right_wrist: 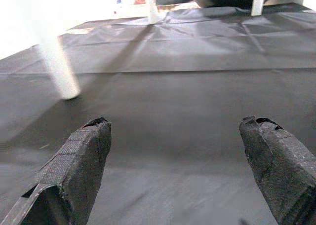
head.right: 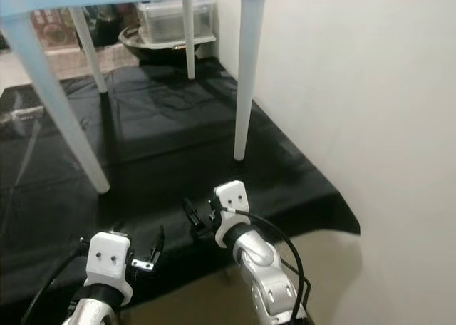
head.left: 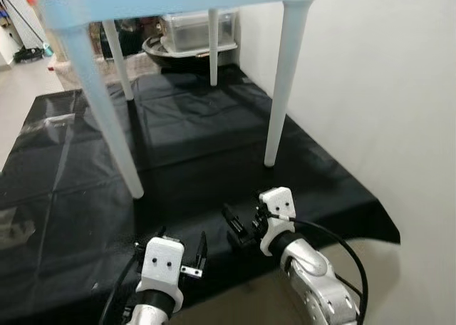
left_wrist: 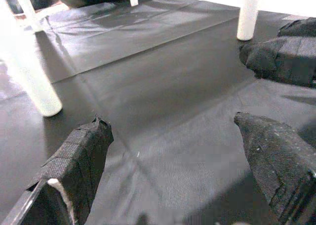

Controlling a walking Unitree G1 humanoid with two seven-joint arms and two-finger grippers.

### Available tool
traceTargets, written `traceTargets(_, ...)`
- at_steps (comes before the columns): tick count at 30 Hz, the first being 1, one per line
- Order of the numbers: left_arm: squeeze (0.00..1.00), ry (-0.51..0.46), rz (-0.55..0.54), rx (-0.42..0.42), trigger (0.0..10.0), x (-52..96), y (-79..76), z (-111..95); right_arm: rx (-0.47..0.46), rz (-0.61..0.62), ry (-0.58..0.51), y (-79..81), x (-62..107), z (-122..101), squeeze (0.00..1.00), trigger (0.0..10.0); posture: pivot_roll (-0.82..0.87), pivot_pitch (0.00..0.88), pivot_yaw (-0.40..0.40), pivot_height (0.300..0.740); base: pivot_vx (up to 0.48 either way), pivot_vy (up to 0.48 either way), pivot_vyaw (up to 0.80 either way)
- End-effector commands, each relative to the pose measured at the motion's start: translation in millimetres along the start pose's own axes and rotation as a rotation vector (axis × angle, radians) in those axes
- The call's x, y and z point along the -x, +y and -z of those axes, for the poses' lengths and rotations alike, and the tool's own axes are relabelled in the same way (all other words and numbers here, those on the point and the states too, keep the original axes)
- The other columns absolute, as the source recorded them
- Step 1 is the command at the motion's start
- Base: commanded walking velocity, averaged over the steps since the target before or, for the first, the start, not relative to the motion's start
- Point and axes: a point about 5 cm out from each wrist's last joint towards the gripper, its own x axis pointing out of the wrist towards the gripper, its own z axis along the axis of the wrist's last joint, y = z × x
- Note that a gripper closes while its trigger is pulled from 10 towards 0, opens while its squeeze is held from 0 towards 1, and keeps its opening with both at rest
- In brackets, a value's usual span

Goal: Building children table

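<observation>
work table covered by a black sheet (head.left: 192, 125), creased in fold lines. a pale blue table (head.left: 178, 1) stands upright on it, all four legs resting on the sheet.

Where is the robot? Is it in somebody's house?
Probably yes, a room in a home. A small pale blue table stands on a black sheet spread over a work table beside a white wall, with a clear storage box behind.
</observation>
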Motion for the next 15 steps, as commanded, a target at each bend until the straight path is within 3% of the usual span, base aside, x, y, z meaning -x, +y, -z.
traceTargets(1, 0.0, 0.013, 0.0, -0.005, 10.0, 0.7, 0.6, 4.5, -0.012, -0.003, 0.022, 0.2, 0.1, 5.3, 0.0, 10.0, -0.02, 0.0, 0.006, 0.74, -0.319, 0.0, 0.0)
traceTargets(15, 0.0, 0.027, 0.004, -0.013, 10.0, 1.1, -0.1, 8.5, -0.026, -0.027, 0.003, 3.2, 0.8, 5.1, 0.0, 10.0, -0.02, 0.0, 0.01, 0.74, -0.329, 0.0, 0.0)
